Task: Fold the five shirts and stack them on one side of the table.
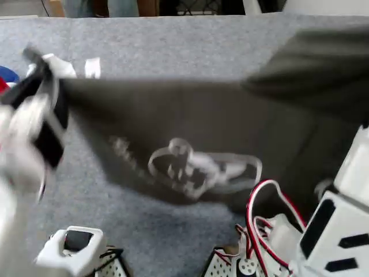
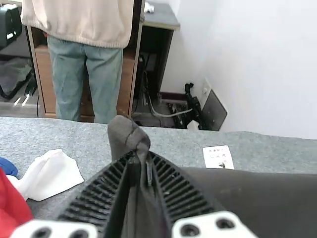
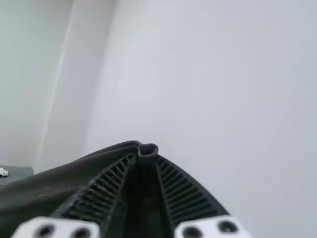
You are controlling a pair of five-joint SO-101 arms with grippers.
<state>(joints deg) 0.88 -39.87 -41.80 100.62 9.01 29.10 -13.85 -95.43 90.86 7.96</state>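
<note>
A dark grey shirt (image 1: pixel 190 133) with a white print hangs stretched above the grey table (image 1: pixel 173 46), held up between both arms. My left gripper (image 2: pixel 137 161) is shut on a bunched corner of the dark shirt (image 2: pixel 126 134); in the high view the left arm (image 1: pixel 40 109) is raised at the left. My right gripper (image 3: pixel 142 157) is shut on another fold of the dark shirt (image 3: pixel 49 183), lifted high toward a white wall. The right arm (image 1: pixel 346 219) stands at the lower right of the high view.
A white cloth (image 2: pixel 49 173), a red garment (image 2: pixel 10 203) and a bit of blue fabric (image 2: pixel 6 166) lie on the table's left side. A small paper label (image 2: pixel 218 156) lies on the table (image 2: pixel 74 136). Arm bases and cables (image 1: pixel 259 225) crowd the front edge.
</note>
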